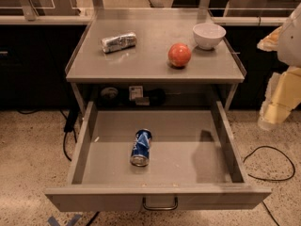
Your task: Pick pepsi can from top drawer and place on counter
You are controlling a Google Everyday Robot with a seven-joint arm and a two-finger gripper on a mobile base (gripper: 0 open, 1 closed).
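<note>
The pepsi can [141, 147], blue with white and red markings, lies on its side in the middle of the open top drawer [84, 140], one silver end facing the front. The drawer is pulled fully out, its handle [160, 205] at the front panel. The counter [150, 62] sits above and behind it. My gripper [277, 105] hangs at the far right, outside the drawer's right wall, above the floor and well away from the can.
On the counter lie a silver-grey crinkled can [118, 42] at back left, a red-orange apple [179, 55] and a white bowl [209, 35] at back right. Black cables [270, 161] lie on the speckled floor on both sides.
</note>
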